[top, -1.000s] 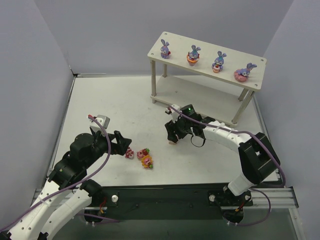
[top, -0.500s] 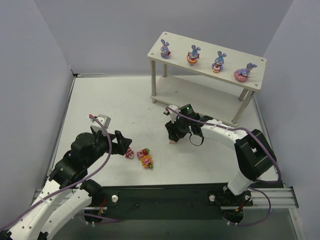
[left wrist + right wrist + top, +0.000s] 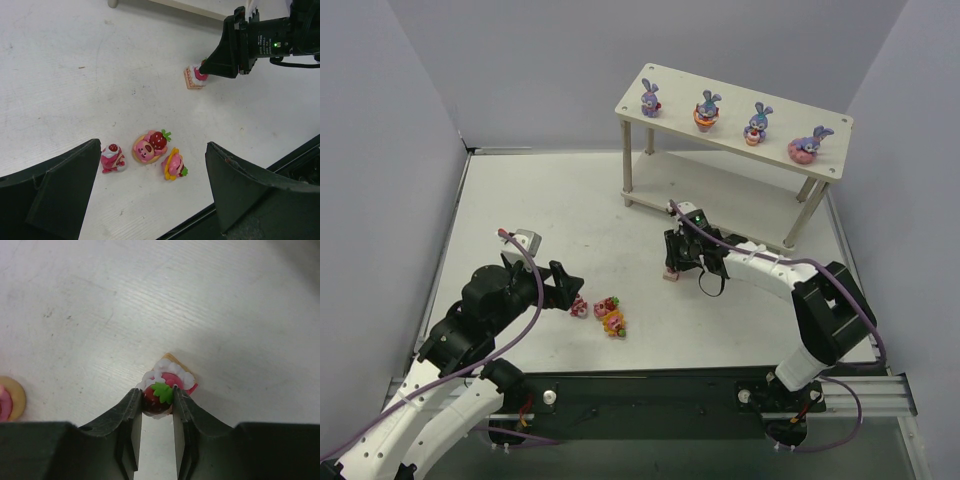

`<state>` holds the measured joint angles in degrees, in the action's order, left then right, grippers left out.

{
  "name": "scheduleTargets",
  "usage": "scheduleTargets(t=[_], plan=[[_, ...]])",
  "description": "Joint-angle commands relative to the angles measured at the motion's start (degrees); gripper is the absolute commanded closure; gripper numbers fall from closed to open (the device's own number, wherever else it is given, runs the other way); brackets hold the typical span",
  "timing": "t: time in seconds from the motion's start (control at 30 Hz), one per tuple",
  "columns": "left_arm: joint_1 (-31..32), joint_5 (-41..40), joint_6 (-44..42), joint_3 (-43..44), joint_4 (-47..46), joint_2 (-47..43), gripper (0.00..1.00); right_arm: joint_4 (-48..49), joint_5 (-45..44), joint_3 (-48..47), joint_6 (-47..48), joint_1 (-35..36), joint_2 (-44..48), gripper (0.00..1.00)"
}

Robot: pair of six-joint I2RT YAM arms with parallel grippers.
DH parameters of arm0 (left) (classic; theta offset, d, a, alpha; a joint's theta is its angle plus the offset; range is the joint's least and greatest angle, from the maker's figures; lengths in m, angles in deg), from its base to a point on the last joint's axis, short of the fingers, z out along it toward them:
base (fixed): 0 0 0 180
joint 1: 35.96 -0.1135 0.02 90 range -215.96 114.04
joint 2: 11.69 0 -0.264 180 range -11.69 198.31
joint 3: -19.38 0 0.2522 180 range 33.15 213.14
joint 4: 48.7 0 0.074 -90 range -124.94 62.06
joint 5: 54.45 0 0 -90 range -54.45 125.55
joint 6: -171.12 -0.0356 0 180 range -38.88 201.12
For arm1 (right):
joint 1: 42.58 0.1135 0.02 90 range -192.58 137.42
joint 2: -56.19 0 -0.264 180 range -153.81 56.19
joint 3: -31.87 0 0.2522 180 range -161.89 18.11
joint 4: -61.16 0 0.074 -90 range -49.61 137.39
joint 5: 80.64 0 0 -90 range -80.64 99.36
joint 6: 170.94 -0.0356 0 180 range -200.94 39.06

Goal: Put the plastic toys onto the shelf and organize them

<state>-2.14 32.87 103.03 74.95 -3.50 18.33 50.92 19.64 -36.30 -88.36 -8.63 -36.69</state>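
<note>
Beyond the right tool point(image 3: 157, 399) stands the pale wooden two-tier shelf point(image 3: 677, 105), four purple bunny figurines point(image 3: 706, 110) on top. That tool is clamped on a strawberry-topped pink cake toy point(image 3: 170, 377) on the white worktop point(image 3: 520, 200). The left tool point(image 3: 152, 144) gapes apart, three pink toys point(image 3: 148, 150) just ahead between its fingers.

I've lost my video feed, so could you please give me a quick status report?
Left gripper open, hovering by three toys on table. Right gripper shut on strawberry cake toy. Four bunnies on shelf top. Nothing seen in the way.
</note>
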Motion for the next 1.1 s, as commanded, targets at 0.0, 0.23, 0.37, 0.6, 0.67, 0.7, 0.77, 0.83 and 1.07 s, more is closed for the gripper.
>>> scheduleTargets(t=[0.0,0.23,0.37,0.6,0.67,0.7,0.77,0.83,1.07], plan=[[0.1,0.48,0.59,-0.05,-2.44,-0.05,0.05,-3.25,-21.47,3.08,-24.31,2.25,6.13,1.0],[0.1,1.27,1.11,-0.49,-3.32,-0.31,0.05,-17.49,-39.98,1.07,-43.35,9.46,6.58,0.98],[0.19,1.36,1.2,-0.67,-3.14,-0.75,0.05,-20.49,-42.98,0.53,-49.0,10.69,4.38,0.6],[0.19,1.27,1.38,-0.85,-3.49,-1.02,0.05,-16.73,-42.45,3.69,-44.19,10.87,8.76,0.38],[0.19,1.45,1.38,-0.85,-3.67,-0.58,0.05,-11.65,-39.83,6.49,-40.59,10.96,13.13,0.34],[0.19,1.62,1.38,-0.93,-3.75,-0.49,0.05,-9.61,-38.07,7.38,-35.43,10.78,14.64,0.33],[0.1,1.71,1.38,-0.85,-3.93,-0.4,0.05,-7.5,-35.26,8.44,-31.01,10.17,17.63,0.31],[0.1,1.8,1.47,-1.02,-4.02,-0.4,0.05,-6.87,-31.22,8.88,-25.82,9.73,18.87,0.3],[0.19,2.06,1.82,-1.46,-4.02,-0.67,0.05,-1.95,-17.23,13.19,-13.07,6.56,20.73,0.32]])
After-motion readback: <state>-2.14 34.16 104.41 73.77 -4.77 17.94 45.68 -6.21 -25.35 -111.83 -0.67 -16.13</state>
